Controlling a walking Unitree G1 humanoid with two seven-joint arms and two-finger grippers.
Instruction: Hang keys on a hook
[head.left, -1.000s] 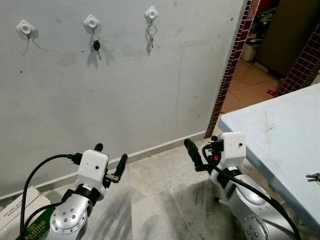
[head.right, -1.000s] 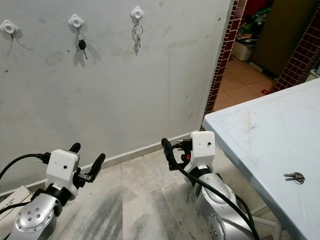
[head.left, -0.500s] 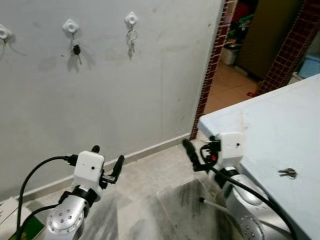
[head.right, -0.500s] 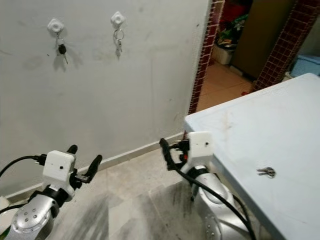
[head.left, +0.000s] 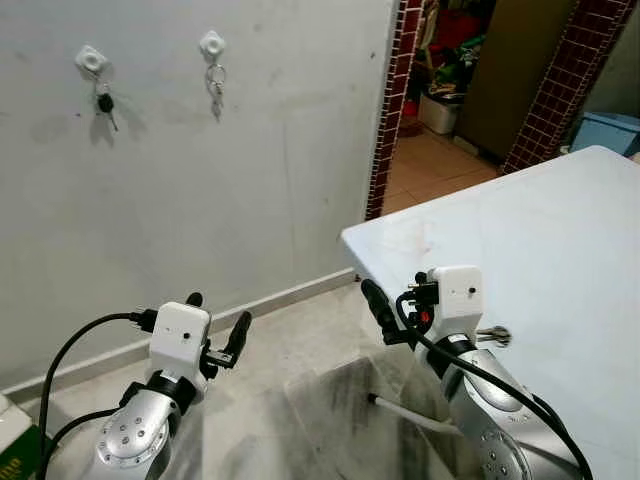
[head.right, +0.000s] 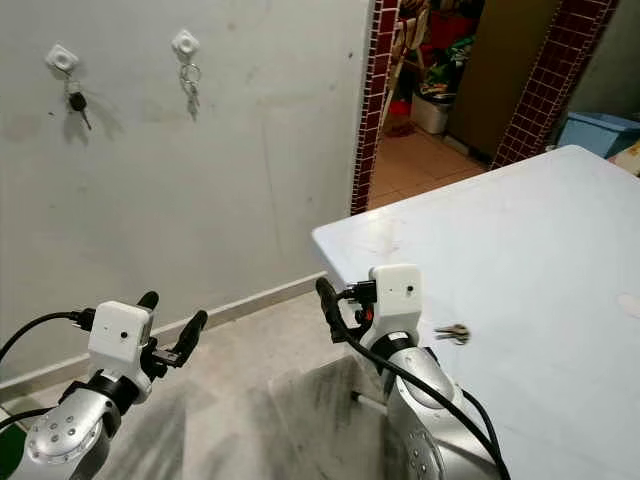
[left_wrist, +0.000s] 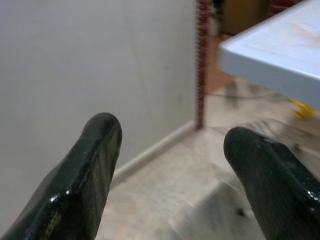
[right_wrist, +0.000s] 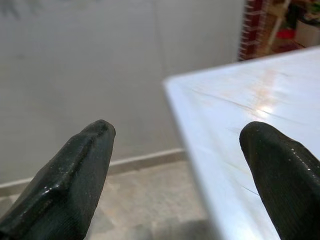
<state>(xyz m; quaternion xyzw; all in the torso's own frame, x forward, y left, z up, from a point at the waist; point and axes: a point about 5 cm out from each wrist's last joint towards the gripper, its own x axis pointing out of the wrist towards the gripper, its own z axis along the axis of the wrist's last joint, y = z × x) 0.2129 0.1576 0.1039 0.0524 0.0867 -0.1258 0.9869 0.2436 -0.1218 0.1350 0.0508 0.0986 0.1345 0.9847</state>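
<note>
A pale blue desk (head.right: 520, 250) carries a bunch of keys (head.right: 453, 332) near its front edge.

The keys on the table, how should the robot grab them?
The keys lie flat on the pale table, just beside the right pincer, which is open. Probably best to come straight down from above and pinch across the bunch, since nothing sticks up to hold.

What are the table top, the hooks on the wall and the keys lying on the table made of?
The table top looks like smooth pale plastic or laminate, with a faint sheen and scuffs. The wall hooks seem to be white moulded plastic pads. The keys look like bare silvery metal, glinting slightly.
</note>
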